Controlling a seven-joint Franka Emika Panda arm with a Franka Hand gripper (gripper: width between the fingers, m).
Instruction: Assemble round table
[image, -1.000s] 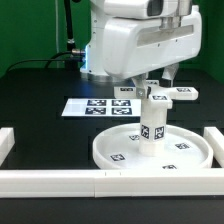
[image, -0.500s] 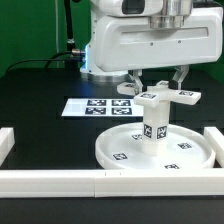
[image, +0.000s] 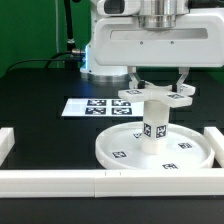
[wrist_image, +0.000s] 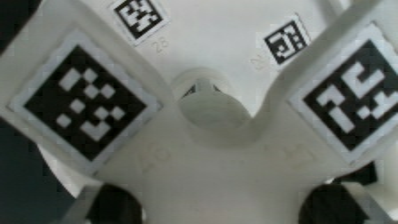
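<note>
Hand: the hand (image: 157, 82) hangs over the disc, fingers clamped on the cross piece (image: 156, 95).
Cross piece: level, sitting right on top of the post (image: 153, 124).
Post: upright at the centre of the round disc (image: 118, 150).
Disc: flat on the black bench (image: 35, 95), near the marker board (image: 97, 107).
Wrist view: tagged arms of the cross piece (wrist_image: 196, 110) fill the frame.

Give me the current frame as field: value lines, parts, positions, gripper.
disc: disc lies flat on the black table, rim up
post: post stands upright at the disc's centre
cross: cross sits level on the post's top; in the wrist view its tagged arms fill the frame
gripper: gripper is directly above, fingers flanking the cross; contact cannot be told
marker board: marker board lies flat behind the disc
rails: rails border the near edge
</note>
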